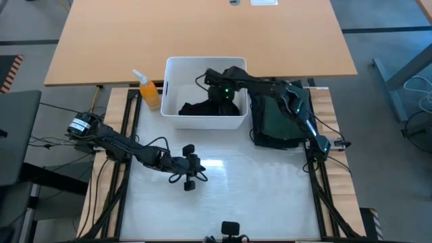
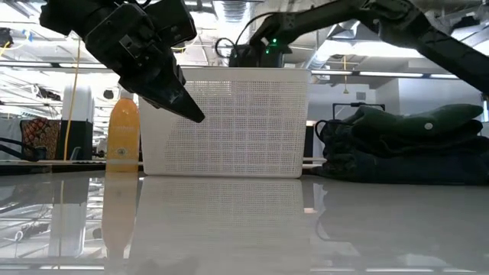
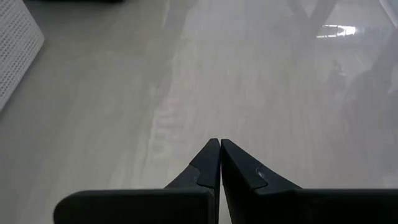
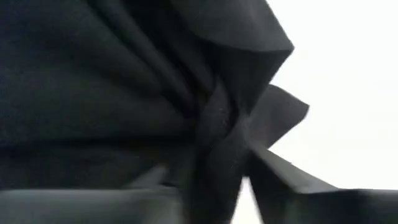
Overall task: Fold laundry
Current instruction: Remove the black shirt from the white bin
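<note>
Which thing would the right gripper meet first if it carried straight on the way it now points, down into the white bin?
Most likely the black clothing: the right gripper hangs inside the white bin, with dark folds bunched between its fingers.

Your work surface is a glossy white table top, reflective enough to mirror what stands on it in the low view. At its far edge you have a white perforated plastic bin, upright, with dark clothing inside. Just beside the bin, on the left arm's side, stands an orange spray bottle. On the right arm's side, near the bin, a stack of folded garments lies directly on the surface: a dark green shirt on top of dark navy trousers.
</note>
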`<control>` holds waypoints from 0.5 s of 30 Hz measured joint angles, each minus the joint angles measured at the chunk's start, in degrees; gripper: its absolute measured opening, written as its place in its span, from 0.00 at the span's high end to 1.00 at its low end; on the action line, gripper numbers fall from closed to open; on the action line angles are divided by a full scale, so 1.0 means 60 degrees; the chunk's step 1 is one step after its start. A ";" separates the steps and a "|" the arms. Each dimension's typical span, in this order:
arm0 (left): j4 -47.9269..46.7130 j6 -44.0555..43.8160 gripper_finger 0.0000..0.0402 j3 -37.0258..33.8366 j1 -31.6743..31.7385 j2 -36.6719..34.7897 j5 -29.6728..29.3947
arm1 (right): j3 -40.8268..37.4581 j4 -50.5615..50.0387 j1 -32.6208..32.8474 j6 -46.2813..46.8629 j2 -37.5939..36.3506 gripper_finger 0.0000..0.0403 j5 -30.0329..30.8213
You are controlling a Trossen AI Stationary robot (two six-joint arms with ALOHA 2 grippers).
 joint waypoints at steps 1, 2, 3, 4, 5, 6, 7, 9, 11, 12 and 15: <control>0.0001 0.0033 1.00 0.0000 0.0000 0.0000 -0.0003 | 0.0000 0.0121 0.0023 -0.0118 -0.0121 0.75 0.0146; 0.0001 0.0096 1.00 0.0000 0.0000 0.0000 -0.0013 | 0.0000 0.0265 0.0035 -0.0211 -0.0267 0.85 0.0213; 0.0008 0.0162 1.00 0.0000 0.0001 0.0000 -0.0019 | 0.0000 0.0437 0.0025 -0.0294 -0.0464 0.92 0.0216; 0.0011 0.0200 1.00 0.0000 0.0008 0.0000 -0.0026 | 0.0000 0.0580 0.0021 -0.0287 -0.0722 0.94 0.0223; 0.0011 0.0241 1.00 0.0000 0.0015 0.0000 -0.0056 | -0.0004 0.0744 0.0021 -0.0235 -0.1032 0.94 0.0226; 0.0011 0.0247 1.00 0.0000 0.0015 0.0000 -0.0118 | -0.0004 0.0907 0.0018 -0.0171 -0.1382 0.94 0.0226; 0.0008 0.0247 1.00 0.0000 0.0021 0.0000 -0.0229 | -0.0004 0.1027 0.0014 -0.0073 -0.1804 0.94 0.0217; -0.0030 0.0252 1.00 0.0000 0.0062 0.0000 -0.0545 | 0.0000 0.1130 0.0032 0.0031 -0.2665 0.95 -0.0026; -0.0078 0.0255 1.00 0.0000 0.0182 0.0000 -0.0817 | 0.0001 0.1258 0.0166 0.0164 -0.3578 0.95 -0.0318; -0.0087 0.0289 1.00 0.0000 0.0273 0.0000 -0.0886 | 0.0004 0.1339 0.0298 0.0242 -0.4021 0.95 -0.0459; -0.0076 0.0651 1.00 0.0000 0.0675 0.0000 -0.0977 | 0.0007 0.1620 0.0886 0.0505 -0.5282 0.95 -0.0653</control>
